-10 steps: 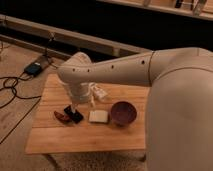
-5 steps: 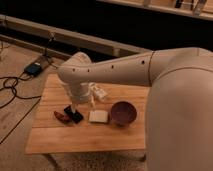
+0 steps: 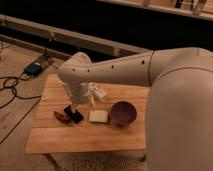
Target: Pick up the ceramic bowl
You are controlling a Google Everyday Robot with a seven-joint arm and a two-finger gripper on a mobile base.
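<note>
Off to the left, cables (image 3: 12, 85) trail across the floor to a small blue-grey box (image 3: 34, 68) lying near the back corner of the wooden table (image 3: 75, 137). On the left part of the tabletop sits a small reddish-brown thing (image 3: 61, 116), and touching it on the right is a flat black thing (image 3: 74, 114) (I can't make out what either one is).

Above those two the white arm (image 3: 125, 70) bends down, and its gripper (image 3: 96, 93) hovers well above the middle of the table, behind the row of objects. From here I cannot tell whether the claw is open or closed, or whether it has anything in it.

In front of the gripper lies a pale, squarish block (image 3: 98, 116). Just beside that, to the right, is the ceramic bowl (image 3: 123, 112): dark maroon-purple, glossy, shallow, and the widest of the small things here. It rests on its base on the right-centre of the tabletop with its mouth facing straight up (being round, it has no long axis to speak of). The gripper is apart from it, up and to the left.

The robot's bulky white body fills the right side.
</note>
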